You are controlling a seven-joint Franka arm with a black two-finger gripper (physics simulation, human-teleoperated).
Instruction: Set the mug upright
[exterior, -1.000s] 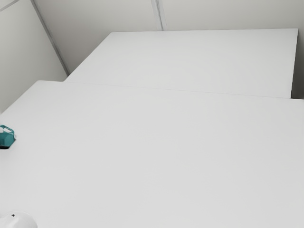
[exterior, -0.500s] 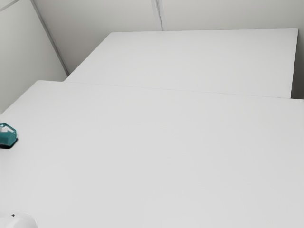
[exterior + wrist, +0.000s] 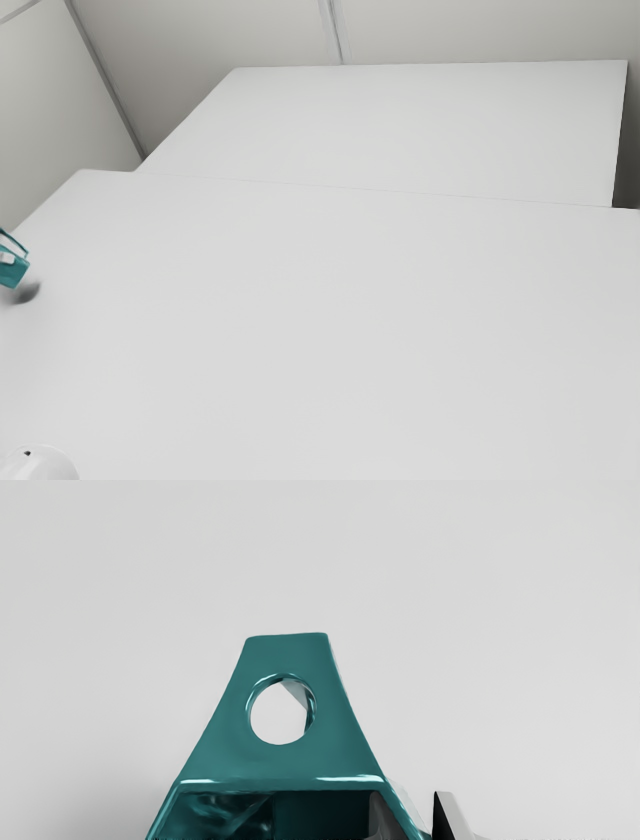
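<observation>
**Teal mug (image 3: 12,272) up off the table (image 3: 330,340), pinched by its side**

So the mug is right at the exterior view's left edge, partly cut off, sitting at a tilt in the air with a dark smudge of shadow (image 3: 26,292) on the table just below it. The wrist view looks into its open mouth, and the flat tab (image 3: 287,655) with the round hole sticks out away from the gripper (image 3: 412,812).

Gripper's closed on the mug wall, one finger (image 3: 384,817) inside the mouth and the other (image 3: 454,817) outside, so pretty narrow. The hand is over the table with its camera aimed down at the tabletop; can't tell how the rest of the arm is bent.

Further out, there's a rounded white thing (image 3: 45,468) in the exterior view's near left corner, no clue what, plus another white tabletop (image 3: 400,130) behind and pale walls (image 3: 200,60) past that.
</observation>
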